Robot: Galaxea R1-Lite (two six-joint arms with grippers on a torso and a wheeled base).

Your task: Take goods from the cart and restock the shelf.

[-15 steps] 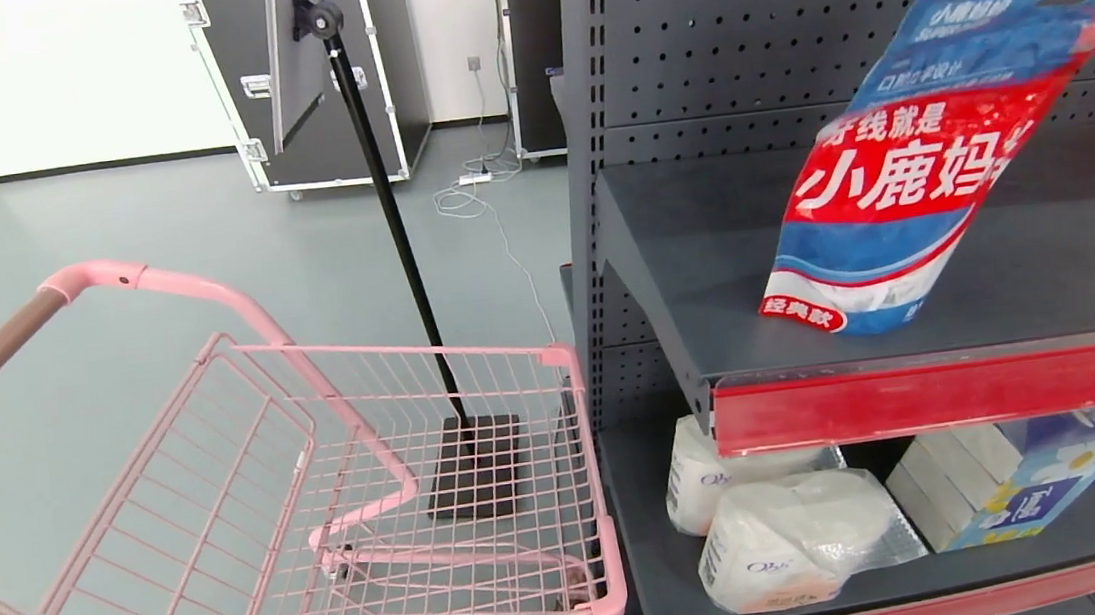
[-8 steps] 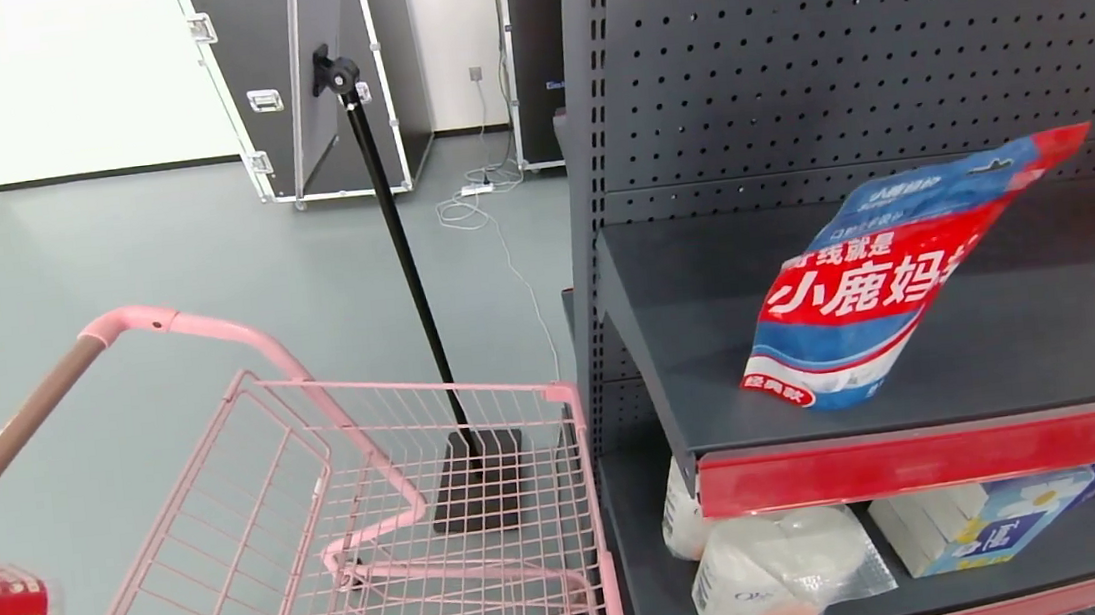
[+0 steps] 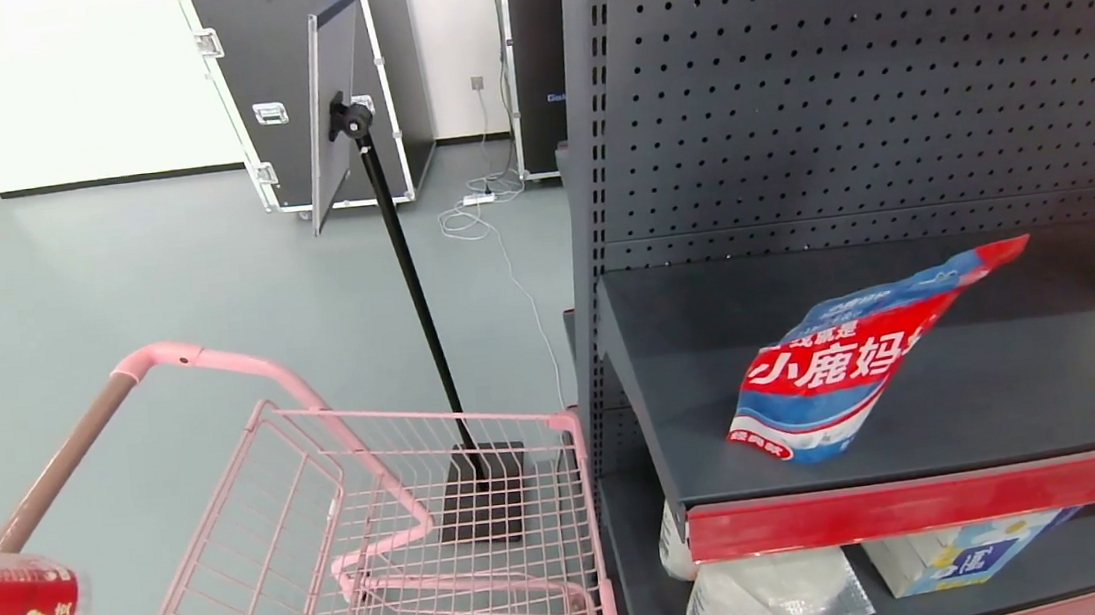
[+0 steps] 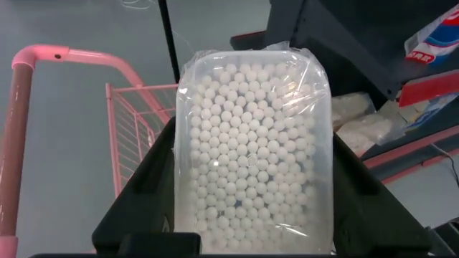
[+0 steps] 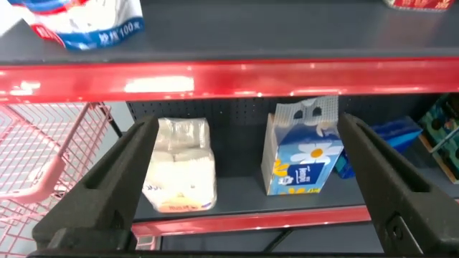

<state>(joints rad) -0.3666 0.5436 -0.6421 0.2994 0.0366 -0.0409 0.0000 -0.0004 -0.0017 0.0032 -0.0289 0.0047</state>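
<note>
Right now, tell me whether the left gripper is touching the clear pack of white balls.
Touching. In the left wrist view the left gripper clamps the clear pack, its black fingers pressed against both sides.

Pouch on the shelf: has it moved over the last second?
No. The pouch keeps its place near the front lip of the shelf; the whole head view shifted, so the camera moved.

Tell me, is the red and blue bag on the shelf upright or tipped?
Upright. The bag stands upright on the upper shelf, its base toward the front edge, its top pointing up.
</note>
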